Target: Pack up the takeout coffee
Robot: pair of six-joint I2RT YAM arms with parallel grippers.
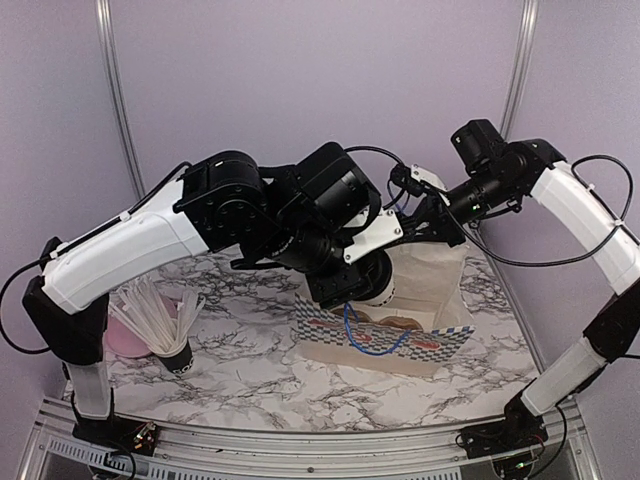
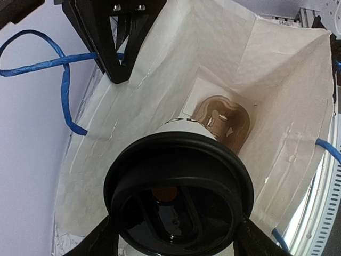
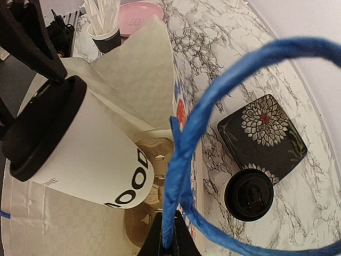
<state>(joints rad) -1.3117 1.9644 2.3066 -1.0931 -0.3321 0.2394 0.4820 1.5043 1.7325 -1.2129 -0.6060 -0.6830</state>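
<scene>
Left gripper (image 2: 178, 237) clamped on first cup (image 3: 101, 170) at its lid, centre frame, in open bag (image 2: 277, 106) mouth. Right gripper (image 3: 170, 240) pinched shut on blue handle (image 3: 213, 101). Second cup (image 3: 249, 193) lower right. Probably light with a crushable paper wall, so hold at the stiff lid rim.

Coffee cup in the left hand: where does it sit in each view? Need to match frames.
Top external: coffee cup at centre, its white side and part of its black lid showing.
Left wrist: bottom centre, black lid facing the camera.
Right wrist: left half, lid upper left, left of the blue handle.
Shared landmark: white paper bag, open beneath the cup.
</scene>
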